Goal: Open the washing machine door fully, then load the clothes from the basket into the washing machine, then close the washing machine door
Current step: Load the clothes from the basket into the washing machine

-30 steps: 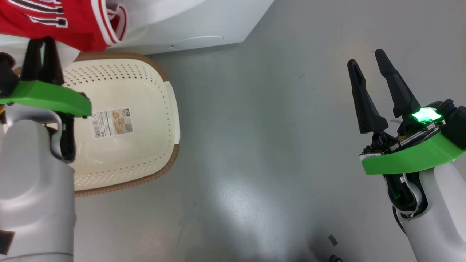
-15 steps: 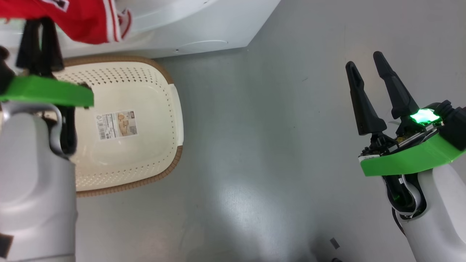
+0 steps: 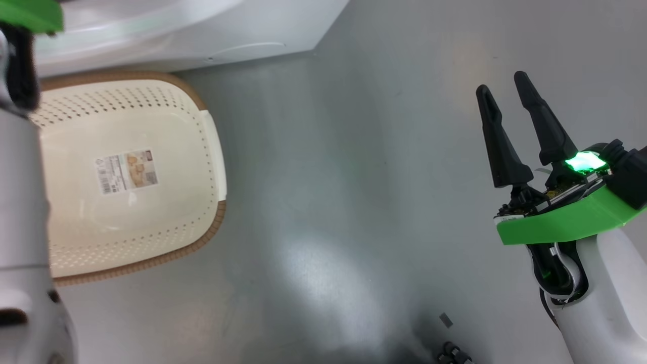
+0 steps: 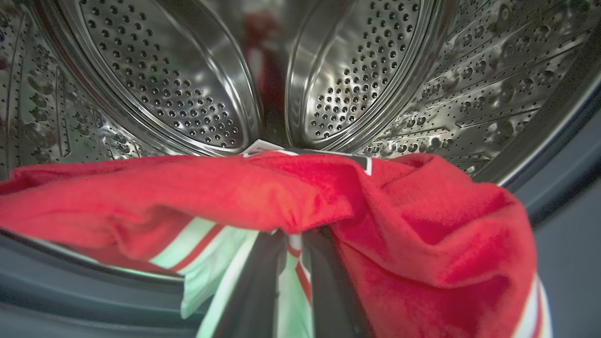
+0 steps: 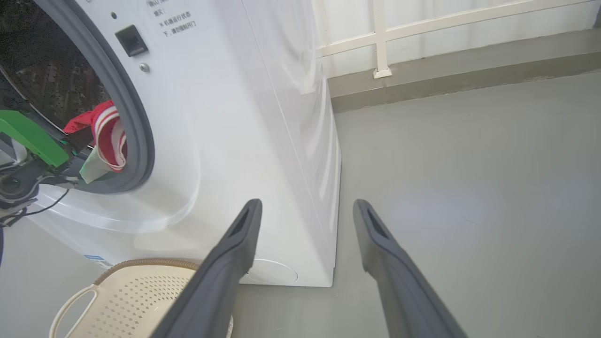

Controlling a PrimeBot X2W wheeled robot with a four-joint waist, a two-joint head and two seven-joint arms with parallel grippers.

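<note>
Floor: grey and glossy [image 3: 328, 177], a bright glare patch under my head camera.
Clothes: I see the clothes [image 4: 281, 197] bunched red across the mouth of the drum [image 4: 188, 94], with white and striped panels hanging below.
Left gripper: my left gripper [image 4: 296, 244] is pinched nearly closed on the clothes, and striped fabric is caught between its two dark fingers.
Rubber ring: the grey rubber ring [image 5: 136, 117] frames the opening, and a striped cuff lies against its lower inner edge.
Washing machine: the white washing machine [image 5: 225, 117] stands on the floor, a pale wall [image 5: 422, 28] behind it.
Basket: the basket [image 3: 212, 151] sits just in front of the machine's lower corner, sticker [image 3: 127, 171] showing on its bottom.
Right gripper: my right gripper [image 3: 501, 83] has its fingers spread wide and grips nothing. It hovers over the floor, well apart from the basket.
</note>
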